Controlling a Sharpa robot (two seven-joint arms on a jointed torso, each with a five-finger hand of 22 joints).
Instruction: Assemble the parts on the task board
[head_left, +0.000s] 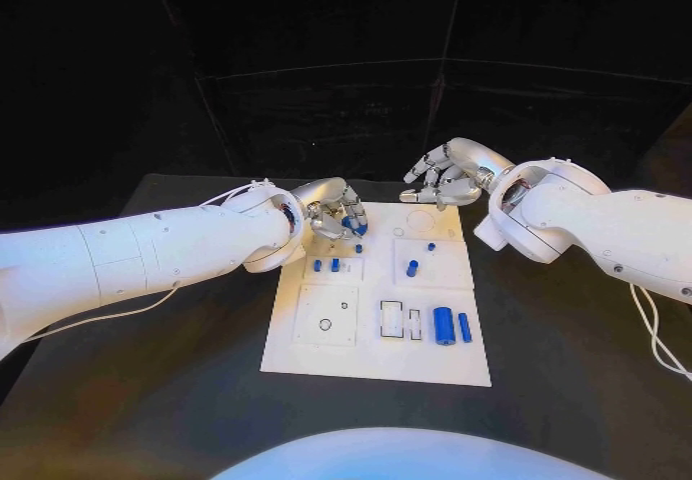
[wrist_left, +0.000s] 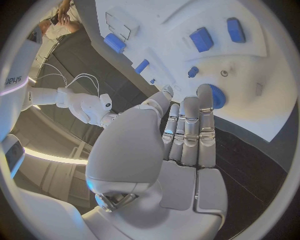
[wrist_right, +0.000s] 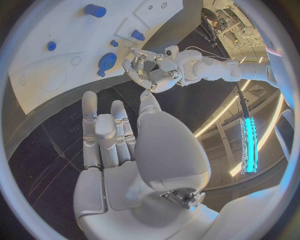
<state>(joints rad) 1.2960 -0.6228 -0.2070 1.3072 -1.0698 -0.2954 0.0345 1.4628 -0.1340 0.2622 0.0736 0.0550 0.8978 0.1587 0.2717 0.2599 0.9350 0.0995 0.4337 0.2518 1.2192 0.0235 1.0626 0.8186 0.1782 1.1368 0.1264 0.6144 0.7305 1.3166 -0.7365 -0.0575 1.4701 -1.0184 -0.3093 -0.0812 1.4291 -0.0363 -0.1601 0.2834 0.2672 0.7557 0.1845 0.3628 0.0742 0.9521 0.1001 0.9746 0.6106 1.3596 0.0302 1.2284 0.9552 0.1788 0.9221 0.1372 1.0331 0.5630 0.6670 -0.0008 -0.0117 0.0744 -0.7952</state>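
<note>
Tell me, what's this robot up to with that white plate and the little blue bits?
It is putting small blue parts together on the white task board. Right now neither hand holds anything. The left hand hovers over the board's far left corner, its fingers partly curled beside a round blue part. The right hand hangs just beyond the board's far edge. Other blue pieces, such as a large cylinder, lie on the board.
</note>
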